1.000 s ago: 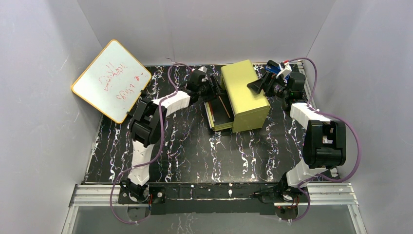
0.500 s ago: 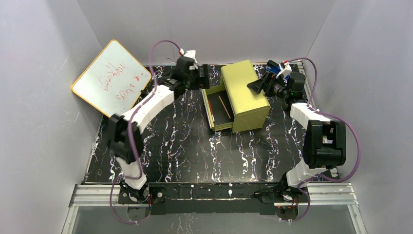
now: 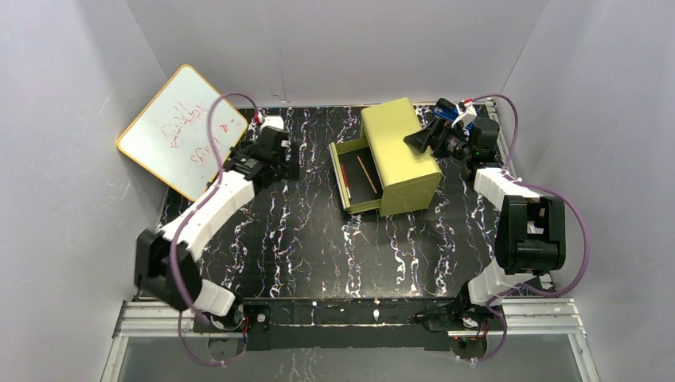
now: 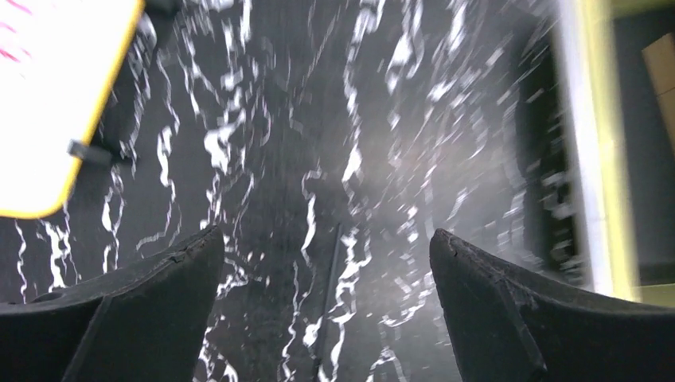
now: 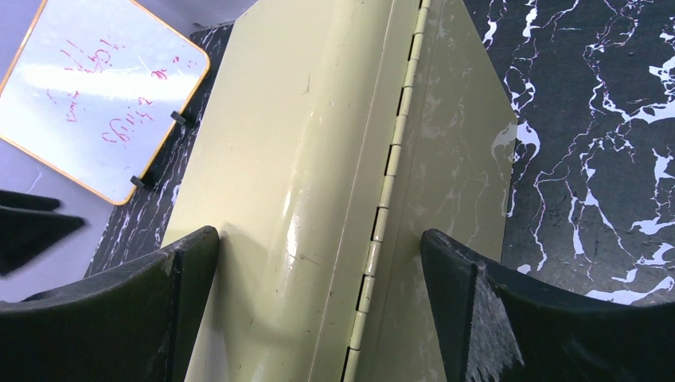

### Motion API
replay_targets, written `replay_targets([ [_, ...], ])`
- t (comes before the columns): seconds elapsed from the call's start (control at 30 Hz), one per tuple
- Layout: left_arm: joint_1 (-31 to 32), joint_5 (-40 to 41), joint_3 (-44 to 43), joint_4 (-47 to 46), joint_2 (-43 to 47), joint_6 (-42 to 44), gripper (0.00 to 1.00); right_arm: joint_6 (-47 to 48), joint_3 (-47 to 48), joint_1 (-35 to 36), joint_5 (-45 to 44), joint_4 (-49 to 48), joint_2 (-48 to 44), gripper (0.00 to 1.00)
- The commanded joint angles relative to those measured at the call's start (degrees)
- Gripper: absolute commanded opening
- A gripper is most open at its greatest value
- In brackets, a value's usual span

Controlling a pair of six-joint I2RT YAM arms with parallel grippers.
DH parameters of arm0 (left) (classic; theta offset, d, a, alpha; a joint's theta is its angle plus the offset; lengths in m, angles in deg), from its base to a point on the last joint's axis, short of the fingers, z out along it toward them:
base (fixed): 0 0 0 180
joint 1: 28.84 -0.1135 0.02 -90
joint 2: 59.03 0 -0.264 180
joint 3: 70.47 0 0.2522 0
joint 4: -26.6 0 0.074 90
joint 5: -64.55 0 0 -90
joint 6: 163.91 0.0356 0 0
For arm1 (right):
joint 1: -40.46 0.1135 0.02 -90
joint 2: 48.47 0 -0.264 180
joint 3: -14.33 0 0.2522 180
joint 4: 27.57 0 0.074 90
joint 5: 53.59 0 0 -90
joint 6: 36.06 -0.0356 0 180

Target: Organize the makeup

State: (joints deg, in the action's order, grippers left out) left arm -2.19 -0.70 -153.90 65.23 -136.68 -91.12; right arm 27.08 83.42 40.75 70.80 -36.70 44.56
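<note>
As the left arm (image 3: 213, 205) extends toward 11 o'clock, the left gripper (image 3: 293, 159) hangs spread over the table (image 3: 318, 239). At 12 o'clock, a pencil stick (image 3: 367, 174) lies in the open drawer (image 3: 347, 148). At 1 o'clock, the right gripper (image 3: 417, 142) is spread over the box (image 3: 398, 151), whose hinge (image 5: 384, 191) only the right wrist view shows.

We saw a black tabletop (image 3: 318, 239) veined with white marbling. At twelve o'clock stood a yellow-green hinged metal box (image 3: 402, 155). Its drawer (image 3: 356, 185) was dark inside and held a thin orange-brown stick (image 3: 366, 173). At ten o'clock, a yellow-rimmed white board (image 3: 179, 131) bore red scribbles. Purple cables (image 3: 229, 95) trailed from white-and-black arms (image 3: 223, 199).
</note>
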Motion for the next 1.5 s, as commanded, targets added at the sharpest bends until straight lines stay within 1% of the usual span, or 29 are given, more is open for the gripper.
replay_targets([
  [0.0, -1.61, -0.17, 4.08, 11.84, -6.30, 0.56, 0.98, 6.60, -4.24, 0.22, -4.70, 15.35, 4.70, 1.00],
  [0.03, -2.85, -2.73, 5.69, 11.05, -6.76, 1.28, 0.98, 6.55, -4.26, 0.21, -4.62, 15.34, 4.63, 1.00],
  [0.1, -5.50, -6.47, 7.94, 10.45, -8.16, 1.88, 0.95, 6.63, -4.31, 0.23, -4.51, 15.28, 4.55, 1.00],
  [0.23, -8.56, -10.14, 10.73, 9.76, -10.81, 3.72, 0.90, 6.61, -4.53, 0.17, -4.51, 14.90, 4.56, 1.00],
  [0.53, -9.10, -20.66, 14.26, 3.51, -15.58, 3.93, 0.88, 6.68, -4.53, 0.19, -4.68, 14.81, 4.86, 1.00],
  [0.63, -9.09, -22.12, 14.64, 2.59, -16.36, 4.03, 0.86, 6.72, -4.53, 0.22, -4.68, 14.89, 5.05, 1.00],
  [0.73, -9.11, -22.16, 14.56, 2.47, -17.43, 4.49, 0.79, 6.74, -4.53, 0.20, -4.76, 14.90, 5.13, 1.00],
  [0.77, -9.13, -22.09, 14.56, 2.49, -17.76, 4.61, 0.74, 6.73, -4.49, 0.20, -4.77, 14.90, 5.22, 1.00],
  [0.9, -9.09, -21.38, 14.37, 2.67, -19.03, 4.62, 0.37, 6.74, -4.44, 0.23, -4.73, 14.90, 5.41, 1.00],
  [0.93, -9.09, -20.87, 14.12, 2.91, -19.37, 4.71, 0.31, 6.73, -4.45, 0.17, -4.81, 14.96, 5.48, 1.00],
  [1.0, -9.14, -19.77, 13.73, 3.54, -19.76, 5.01, 0.21, 6.73, -4.40, 0.22, -4.86, 14.91, 5.56, 1.00],
  [1.1, -9.14, -18.48, 13.13, 4.24, -20.29, 5.51, 0.13, 6.72, -4.27, 0.23, -4.86, 15.07, 5.75, 1.00],
  [1.13, -9.16, -18.44, 13.02, 4.40, -20.51, 5.64, 0.05, 6.75, -4.27, 0.23, -4.86, 15.06, 5.83, 1.00],
  [1.17, -9.13, -18.25, 12.86, 4.52, -20.67, 5.66, 0.00, 6.73, -4.27, 0.19, -4.86, 15.07, 5.84, 1.00],
  [1.37, -9.06, -17.88, 11.54, 4.90, -19.45, 4.99, 0.00, 6.72, -4.17, 0.23, -4.95, 15.16, 6.06, 1.00],
  [1.47, -8.99, -21.34, 8.74, 5.44, -16.62, 2.61, 0.00, 6.72, -4.01, 0.15, -4.82, 15.25, 6.28, 1.00],
])
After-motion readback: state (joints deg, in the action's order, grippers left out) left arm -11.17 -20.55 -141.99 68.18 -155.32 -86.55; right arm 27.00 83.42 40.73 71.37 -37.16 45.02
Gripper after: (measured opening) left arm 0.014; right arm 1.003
